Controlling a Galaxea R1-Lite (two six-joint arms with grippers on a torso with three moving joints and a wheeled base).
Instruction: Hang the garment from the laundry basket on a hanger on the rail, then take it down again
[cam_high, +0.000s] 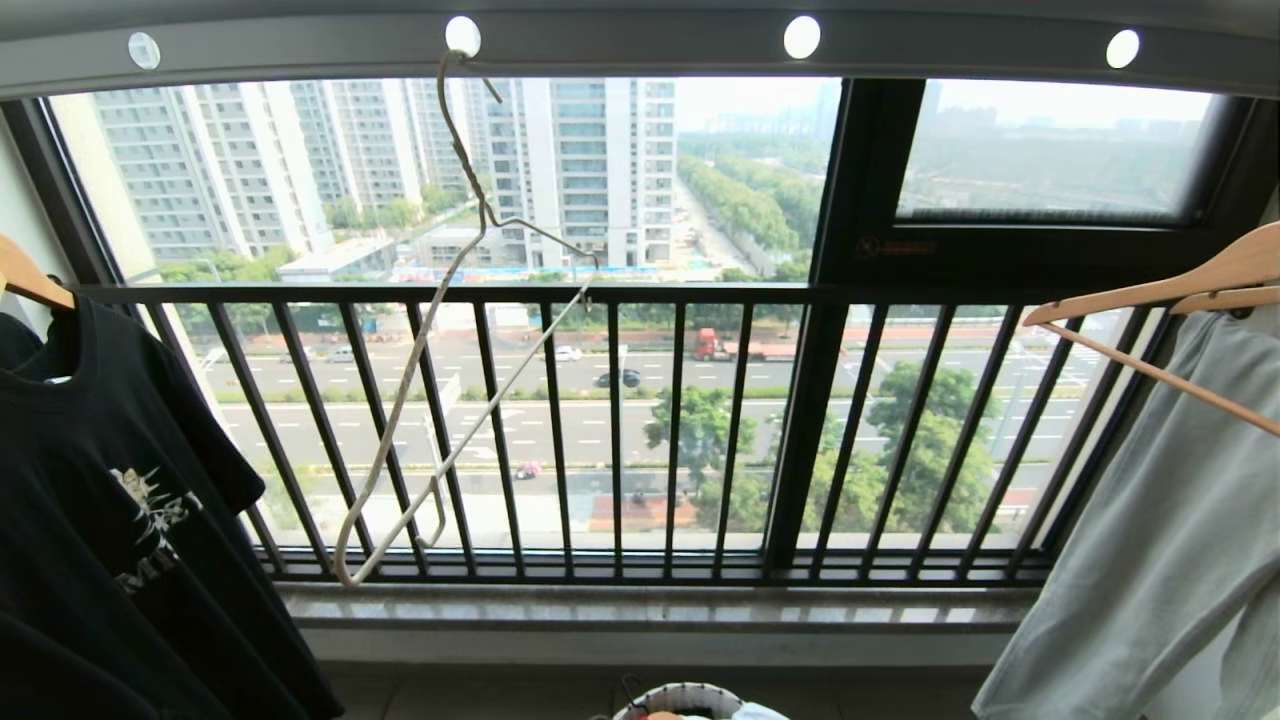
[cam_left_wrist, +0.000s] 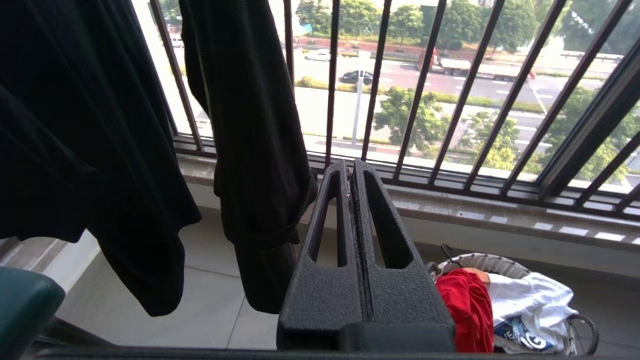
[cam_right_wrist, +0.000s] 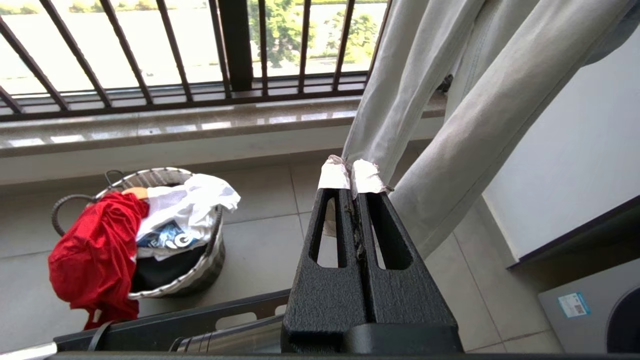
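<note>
The red garment (cam_right_wrist: 97, 252) is draped over the rim of the white laundry basket (cam_right_wrist: 202, 272) on the floor; it also shows in the left wrist view, garment (cam_left_wrist: 465, 307) in basket (cam_left_wrist: 487, 261). The basket's rim (cam_high: 680, 695) peeks in at the bottom of the head view. The bare cream wire hanger (cam_high: 440, 340) hangs tilted by its hook from a hole in the grey rail (cam_high: 640, 45). My left gripper (cam_left_wrist: 351, 167) is shut and empty, low beside the black T-shirt. My right gripper (cam_right_wrist: 351, 172), its tips taped white, is shut and empty next to the pale hanging garment. Neither arm shows in the head view.
A black printed T-shirt (cam_high: 110, 500) hangs on a wooden hanger at the left. A pale grey-green garment (cam_high: 1160, 540) hangs on wooden hangers (cam_high: 1190, 285) at the right. The dark barred window railing (cam_high: 620, 430) and stone sill (cam_high: 650, 610) lie ahead. White clothes (cam_right_wrist: 192, 200) also fill the basket.
</note>
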